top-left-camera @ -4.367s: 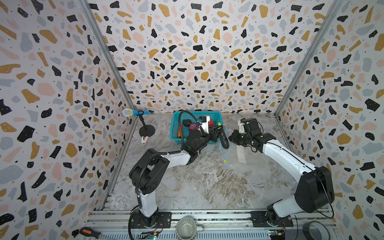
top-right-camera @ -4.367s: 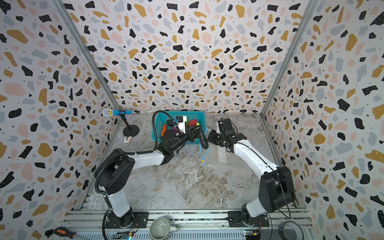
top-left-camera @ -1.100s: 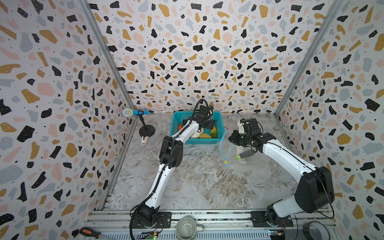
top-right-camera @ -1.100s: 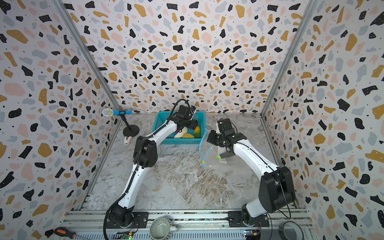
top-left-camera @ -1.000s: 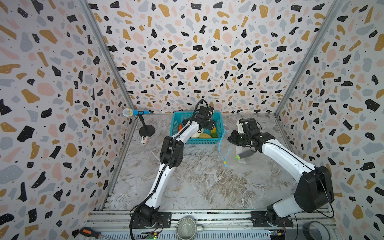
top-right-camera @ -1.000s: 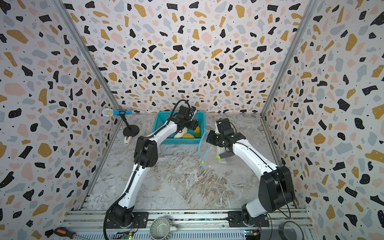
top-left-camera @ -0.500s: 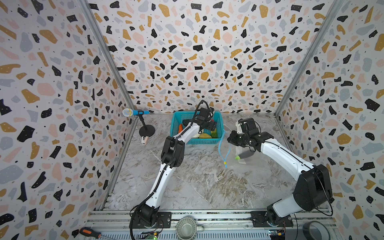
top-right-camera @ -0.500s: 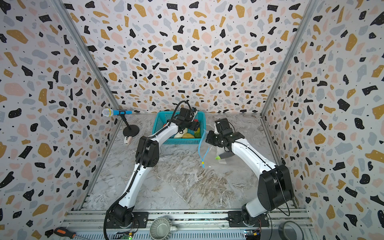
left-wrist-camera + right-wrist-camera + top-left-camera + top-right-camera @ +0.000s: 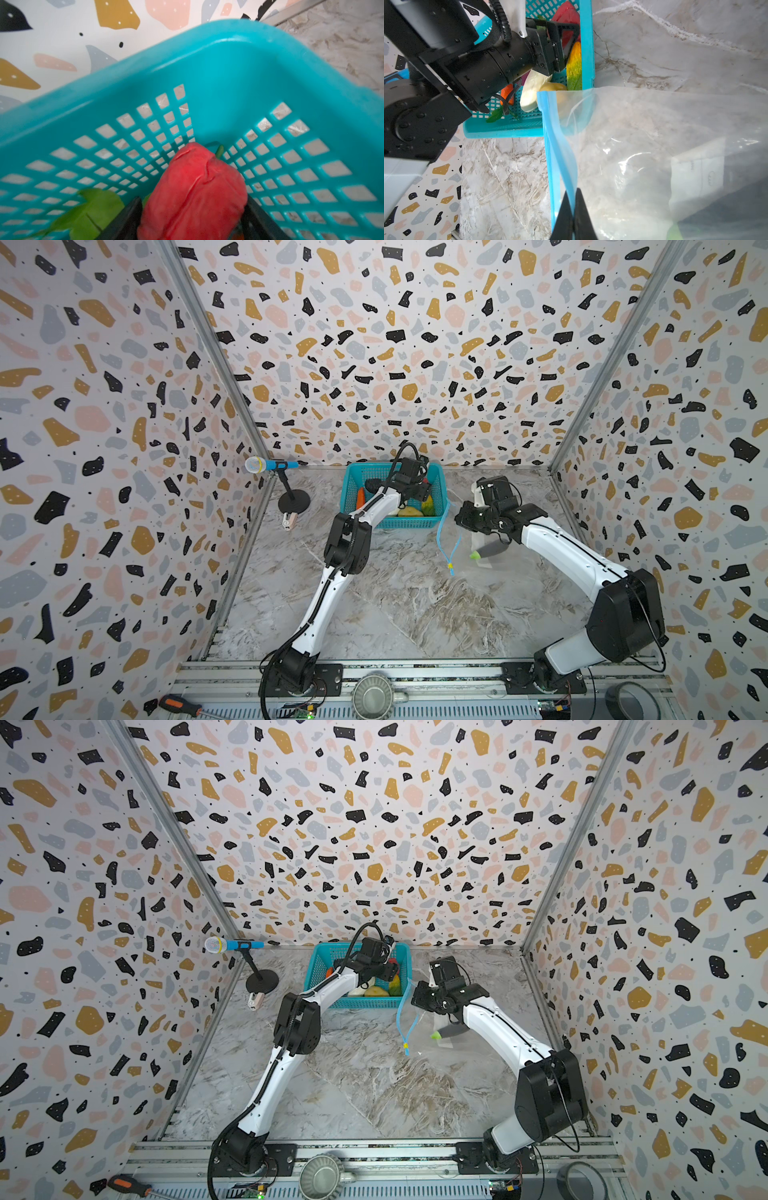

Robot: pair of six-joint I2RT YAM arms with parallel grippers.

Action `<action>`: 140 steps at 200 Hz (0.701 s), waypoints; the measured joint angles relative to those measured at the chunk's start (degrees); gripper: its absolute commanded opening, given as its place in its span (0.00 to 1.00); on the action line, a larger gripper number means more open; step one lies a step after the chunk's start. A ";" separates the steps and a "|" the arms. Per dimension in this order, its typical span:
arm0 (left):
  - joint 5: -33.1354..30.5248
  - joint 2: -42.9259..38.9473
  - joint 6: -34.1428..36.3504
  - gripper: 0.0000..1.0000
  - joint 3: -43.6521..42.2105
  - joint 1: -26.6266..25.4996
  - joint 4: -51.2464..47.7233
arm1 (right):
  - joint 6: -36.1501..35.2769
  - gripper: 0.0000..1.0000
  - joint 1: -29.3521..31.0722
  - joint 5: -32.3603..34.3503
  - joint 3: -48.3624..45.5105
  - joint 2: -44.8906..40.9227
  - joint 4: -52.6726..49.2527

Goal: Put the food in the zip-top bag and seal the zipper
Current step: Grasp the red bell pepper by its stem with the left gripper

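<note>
Left wrist view: left tool (image 9: 192,220) straddles soft red toy pepper (image 9: 197,187) in teal mesh basket (image 9: 228,52), grip unclear; squeeze mid-body, lift clear, while right tool (image 9: 573,203) clamps light blue zipper (image 9: 556,145) of clear zip-top bag (image 9: 643,135) alongside.

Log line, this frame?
left gripper: jaws on red pepper in basket | right gripper: shut on zipper | eggplant in zip-top bag

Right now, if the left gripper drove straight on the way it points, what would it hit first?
The red pepper, already between its fingers; past it, the teal basket's corner wall. Whether they grip it is unclear.
</note>
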 measured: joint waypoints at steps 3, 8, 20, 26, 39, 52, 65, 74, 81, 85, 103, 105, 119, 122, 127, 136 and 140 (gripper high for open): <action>-0.15 0.00 0.07 0.64 -0.02 0.00 0.15 | 0.00 0.00 0.00 0.00 0.00 0.00 0.00; -0.42 0.00 0.26 0.63 -0.22 0.00 0.66 | 0.00 0.00 0.00 0.00 0.00 0.00 0.00; -0.72 -0.13 0.85 0.60 -1.01 0.07 1.20 | 0.00 0.00 0.00 0.00 0.00 0.00 0.00; -0.96 -0.26 1.14 0.59 -1.53 0.11 1.44 | 0.00 0.00 0.00 0.02 0.00 0.00 0.00; -1.70 -0.68 1.77 0.56 -2.91 0.17 1.81 | 0.00 0.00 0.00 0.02 0.00 0.00 0.00; -2.34 -1.40 2.71 0.54 -4.42 0.22 1.90 | 0.02 0.00 0.00 0.02 0.00 0.00 0.02; -2.78 -1.97 3.19 0.51 -5.07 0.22 1.92 | 0.02 0.00 0.00 0.00 0.00 0.00 0.02; -2.97 -2.32 3.61 0.49 -5.29 0.22 1.97 | 0.02 0.00 0.00 0.00 0.00 0.00 0.02; -2.99 -2.60 3.89 0.48 -5.57 0.24 2.14 | 0.02 0.00 0.02 0.02 0.00 0.00 0.04; -2.99 -2.91 3.96 0.47 -5.81 0.26 2.14 | 0.02 0.00 0.02 0.02 0.00 0.00 0.04; -2.91 -3.80 4.26 0.42 -6.58 0.28 2.32 | 0.02 0.00 0.11 0.02 0.00 0.00 0.04; -2.86 -3.96 4.28 0.41 -6.75 0.28 2.40 | 0.02 0.00 0.11 0.02 0.00 0.00 0.04; -2.67 -4.83 4.28 0.39 -7.56 0.28 2.75 | 0.02 0.00 0.11 0.02 0.00 0.00 0.07; -2.62 -5.09 4.28 0.39 -7.78 0.28 2.82 | 0.02 0.00 0.11 0.02 0.00 0.00 0.07; -2.49 -5.33 4.28 0.39 -8.04 0.28 2.86 | 0.02 0.00 0.11 0.02 0.00 0.00 0.07; -2.32 -6.01 4.28 0.38 -8.59 0.31 3.02 | 0.02 0.00 0.11 0.02 0.00 0.00 0.09; -2.25 -6.29 4.28 0.38 -8.79 0.35 2.99 | 0.02 0.00 0.11 0.02 0.00 0.00 0.11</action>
